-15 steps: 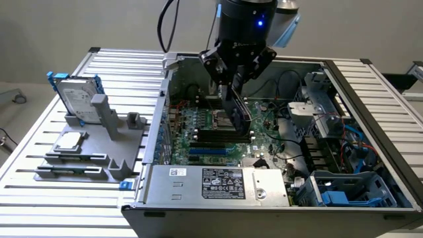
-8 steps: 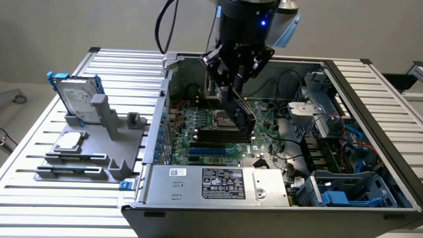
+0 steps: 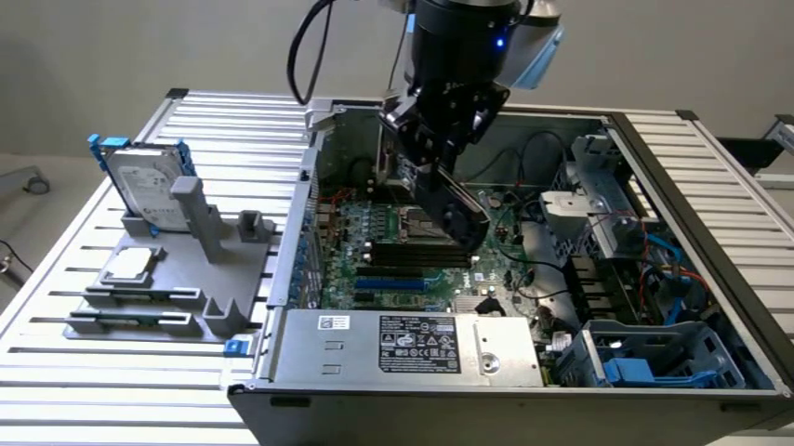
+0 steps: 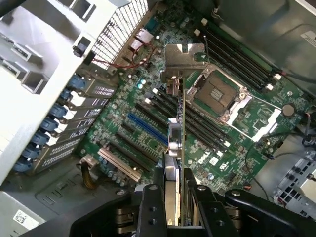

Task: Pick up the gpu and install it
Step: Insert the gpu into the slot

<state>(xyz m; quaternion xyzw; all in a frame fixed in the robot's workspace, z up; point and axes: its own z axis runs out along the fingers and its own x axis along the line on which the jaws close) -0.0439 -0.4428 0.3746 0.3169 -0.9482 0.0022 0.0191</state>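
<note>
Black-shrouded, green-boarded, ending in a silver metal bracket, the slim gpu hangs edge-down in my gripper, whose jaws are partway closed and clamped on its faces. It is above the green motherboard inside the open grey metal computer case. I judge this the positioning step. Seating calls for lining the card's edge with the long blue slot.

Legend, counts from my arm: one gripper, my own; one gpu; one computer case; one motherboard; one CPU socket; one power supply; one hard drive; one CPU chip; one grey holder.
</note>
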